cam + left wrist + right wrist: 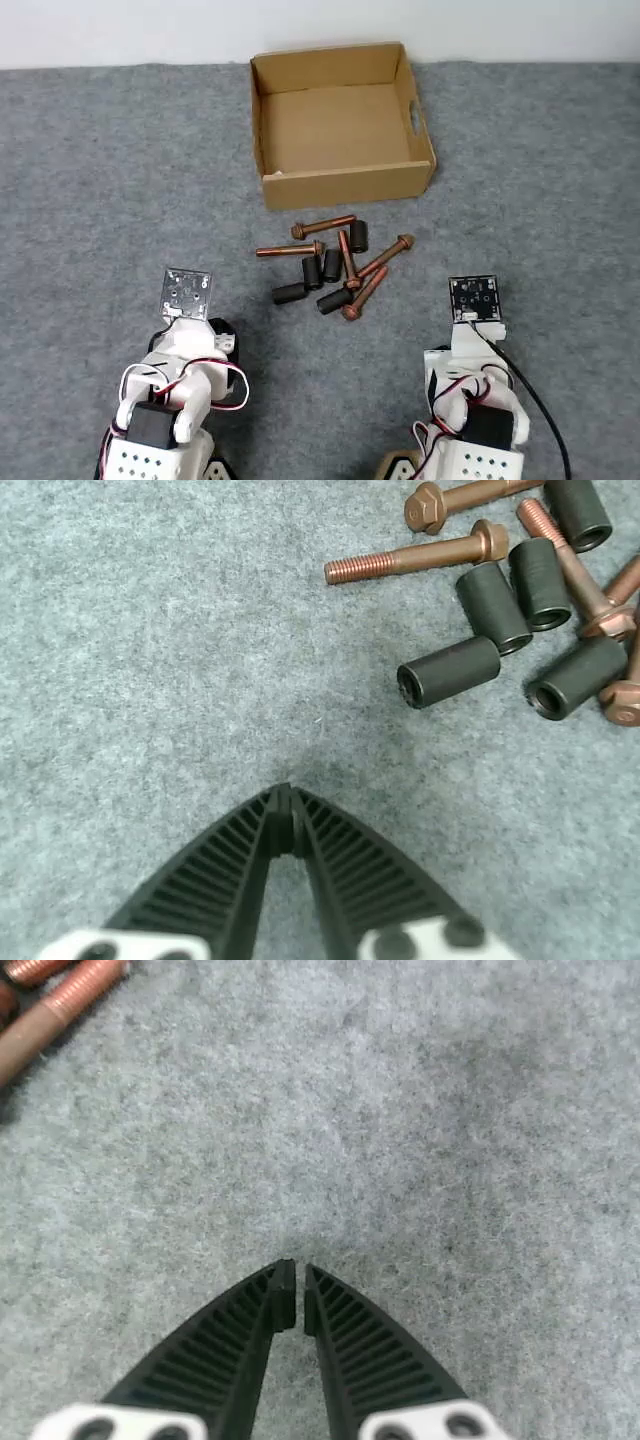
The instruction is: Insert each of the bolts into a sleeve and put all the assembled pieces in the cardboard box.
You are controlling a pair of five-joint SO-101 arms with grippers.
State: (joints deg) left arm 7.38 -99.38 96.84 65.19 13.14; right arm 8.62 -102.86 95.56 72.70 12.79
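Several copper bolts [288, 250] and several short black sleeves [289, 294] lie jumbled on the grey carpet just in front of the open cardboard box [345, 186], whose inside is bare. No bolt sits in a sleeve. My left gripper [290, 792] is shut and holds nothing, low over the carpet short of the nearest sleeve [448, 672] and a bolt [415, 558]. My right gripper [298, 1268] is shut as well, over bare carpet, with two bolt shanks [60, 1005] off to one side.
The left arm [185, 340] and the right arm [472, 350] stand at the near edge, either side of the pile. Grey carpet [120, 180] runs wide on both sides of the box. A white wall edge lies behind the box.
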